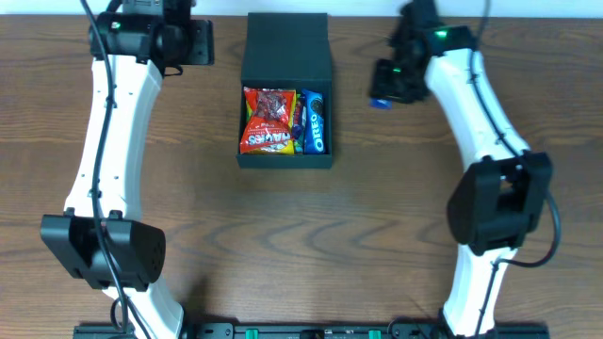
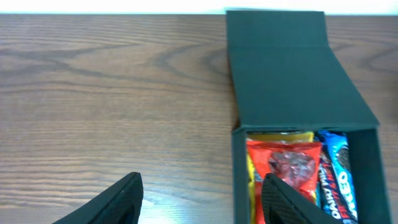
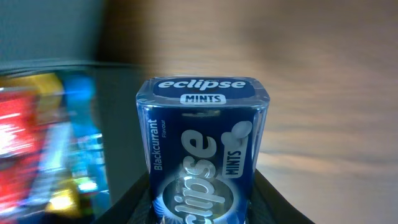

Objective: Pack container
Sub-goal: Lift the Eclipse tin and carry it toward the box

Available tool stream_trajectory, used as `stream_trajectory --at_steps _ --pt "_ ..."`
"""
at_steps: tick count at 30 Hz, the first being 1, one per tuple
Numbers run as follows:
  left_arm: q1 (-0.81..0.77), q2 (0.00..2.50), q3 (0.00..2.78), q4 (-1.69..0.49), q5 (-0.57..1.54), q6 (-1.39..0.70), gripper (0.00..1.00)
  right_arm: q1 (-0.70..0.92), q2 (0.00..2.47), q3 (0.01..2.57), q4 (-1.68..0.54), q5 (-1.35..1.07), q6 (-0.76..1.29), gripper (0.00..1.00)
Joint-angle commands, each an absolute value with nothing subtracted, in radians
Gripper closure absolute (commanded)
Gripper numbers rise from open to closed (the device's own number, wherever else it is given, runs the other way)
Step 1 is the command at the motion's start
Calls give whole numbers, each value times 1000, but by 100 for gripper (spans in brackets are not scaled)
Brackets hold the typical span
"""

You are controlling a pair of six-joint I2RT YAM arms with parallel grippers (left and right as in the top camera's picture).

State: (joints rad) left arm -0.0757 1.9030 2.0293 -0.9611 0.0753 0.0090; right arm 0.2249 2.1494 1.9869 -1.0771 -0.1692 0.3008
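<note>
- Wood-grain table (image 1: pixel 188 217) ran brown and streaked under everything, with both arms reaching toward its far edge.
- My right gripper (image 3: pixel 202 208) was closed part-way on a blue Eclipse mints tin (image 3: pixel 202 143) — its dark fingers (image 3: pixel 140 202) pressed against the tin's two sides, the tin upright and its label facing the wrist camera.
- From overhead, that tin showed only as a blue sliver under the gripper, just to the right of the container (image 1: pixel 285 160) and not touching it.
- My left gripper (image 2: pixel 202 202) stood open with nothing between its fingers — only bare wood below it, off the container's left side near the lid end.
- I saw the container between the two arms on the far half of the table, its flap lid (image 1: pixel 285 42) folded back and open.
- Inside lay a red snack packet (image 1: pixel 268 121) on the left and a blue Oreo pack (image 1: pixel 316 121) on the right, a darker packet between them, with a yellow edge showing under the red one.
- Through the right wrist camera the container was a blur of colour.
</note>
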Motion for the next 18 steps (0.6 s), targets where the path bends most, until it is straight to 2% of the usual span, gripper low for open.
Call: stream_trajectory --at_steps 1,7,8,9,10,12,13,18 --pt "-52 1909 2013 -960 72 30 37 323 2152 2000 -1068 -217 247 76" --pt "-44 1909 1973 -953 72 30 36 423 2176 1993 -1066 -214 245 75" --pt "-44 1909 1958 -946 72 30 36 431 2180 1993 -1066 -214 239 67" --pt "-44 1909 1943 -940 73 30 36 435 2182 1993 -1066 -213 237 41" --pt "-44 1909 1929 -934 80 30 36 436 2183 1993 -1066 -213 233 23" --pt "-44 1909 1901 -920 97 30 38 435 2182 1995 -1066 -213 234 7" --pt "-44 1909 1886 -910 108 30 42 430 2181 1998 -1066 -213 235 1" --pt "-45 1909 1837 -883 132 30 72 381 2169 2022 -1060 -215 250 1"
